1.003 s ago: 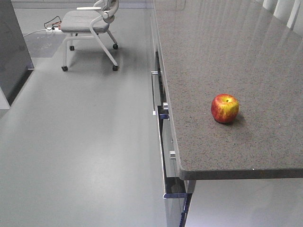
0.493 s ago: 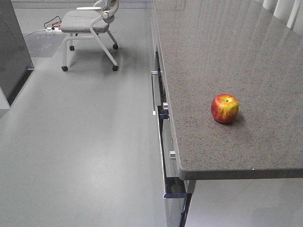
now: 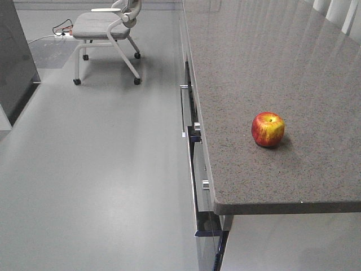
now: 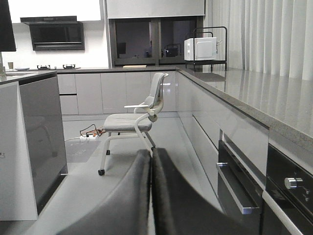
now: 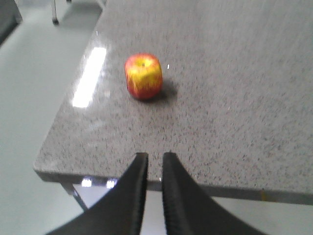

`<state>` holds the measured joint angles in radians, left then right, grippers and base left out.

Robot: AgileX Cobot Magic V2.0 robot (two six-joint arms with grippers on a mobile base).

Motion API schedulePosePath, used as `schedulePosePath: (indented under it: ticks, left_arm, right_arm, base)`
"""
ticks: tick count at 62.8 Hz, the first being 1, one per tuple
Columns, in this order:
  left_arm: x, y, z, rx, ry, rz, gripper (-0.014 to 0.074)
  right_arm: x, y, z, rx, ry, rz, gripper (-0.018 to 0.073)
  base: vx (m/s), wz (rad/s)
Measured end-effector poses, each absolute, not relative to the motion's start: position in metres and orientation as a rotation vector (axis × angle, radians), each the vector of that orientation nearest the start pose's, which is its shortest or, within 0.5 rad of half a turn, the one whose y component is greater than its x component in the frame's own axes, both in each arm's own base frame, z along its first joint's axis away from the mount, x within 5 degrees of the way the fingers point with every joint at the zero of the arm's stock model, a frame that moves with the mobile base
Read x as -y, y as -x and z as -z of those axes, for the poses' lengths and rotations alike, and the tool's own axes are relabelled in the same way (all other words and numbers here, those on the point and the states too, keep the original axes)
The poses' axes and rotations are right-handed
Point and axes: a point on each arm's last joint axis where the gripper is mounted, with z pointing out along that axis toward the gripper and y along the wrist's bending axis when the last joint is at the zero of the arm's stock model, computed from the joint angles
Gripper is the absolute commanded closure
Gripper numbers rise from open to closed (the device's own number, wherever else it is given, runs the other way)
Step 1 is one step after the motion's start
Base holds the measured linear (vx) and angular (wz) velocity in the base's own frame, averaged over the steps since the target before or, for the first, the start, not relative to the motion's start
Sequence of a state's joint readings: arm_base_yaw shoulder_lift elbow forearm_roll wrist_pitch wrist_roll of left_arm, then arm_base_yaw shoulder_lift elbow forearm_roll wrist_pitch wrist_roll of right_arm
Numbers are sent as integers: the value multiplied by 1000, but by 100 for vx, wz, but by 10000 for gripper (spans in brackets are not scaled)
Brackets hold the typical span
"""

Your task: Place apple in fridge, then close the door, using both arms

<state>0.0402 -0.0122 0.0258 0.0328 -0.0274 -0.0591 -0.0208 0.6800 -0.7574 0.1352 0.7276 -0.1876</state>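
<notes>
Right end effector (image 5: pixel 155 159): fingers parted by a narrow gap, nothing between them. It hangs off the worktop (image 5: pixel 234 122), outside the front edge, and points at the apple (image 5: pixel 143 76). The apple is well clear of the fingertips.

Left end effector (image 4: pixel 150 154): fingers pressed together, empty. It is aimed along the floor beside the worktop's left edge, toward a chair (image 4: pixel 132 122).

Apple position: upright on the worktop, stem dimple up, yellow patch toward the front edge. It sits toward the front-left corner, set in from both edges. Nothing touches it.

Task status, as judged:
- Apple pick-up: not yet done.
- Apple into fridge: not yet done.
- Door closing: not yet done.
- All steps remain. The present step appears to be the approach to the apple by the right arm.

Containers:
- Fridge: not identified with certainty. A dark panel (image 4: pixel 39 137) stands at the far left of the floor; whether it belongs to the fridge cannot be told. No shelves, door bins or interior are in view.
- Cabinet fronts below the left edge: an oven (image 4: pixel 288 186) with knobs and a bar handle; contents hidden.
- Microwave (image 4: pixel 200 48) on a rack at the far end of the worktop: closed, contents hidden
</notes>
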Motion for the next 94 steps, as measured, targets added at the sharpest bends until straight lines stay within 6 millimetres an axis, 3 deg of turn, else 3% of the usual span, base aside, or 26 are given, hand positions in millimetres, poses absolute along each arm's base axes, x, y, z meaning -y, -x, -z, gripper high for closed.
schedulePosePath:
  ticks: [12,22,61,73,94]
  left_arm:
    - [-2,-56,-208,-1469,48,-11,603]
    - [-2,-56,-208,-1469,48,-11,603]
    - [-2,-56,-208,-1469,48,-11,603]
    - [-2,-56,-208,-1469,48,-11,603]
    - [-2,-56,-208,-1469,48,-11,603]
  right_arm:
    - [-7,-160,-339,-2255,197,-40,-28]
    - [-10,-192,-331,-2331,267,-86,-146]
    - [-21,-326,-293,-2450,422,-139,-97]
    - [-37,-357,-279,-2448,475,-133,-91]
    - [-36,-399,-255,-2457,459,-70,-83]
  base:
    - [0,0]
    - [0,0]
    - [0,0]
    - [0,0]
    - [0,0]
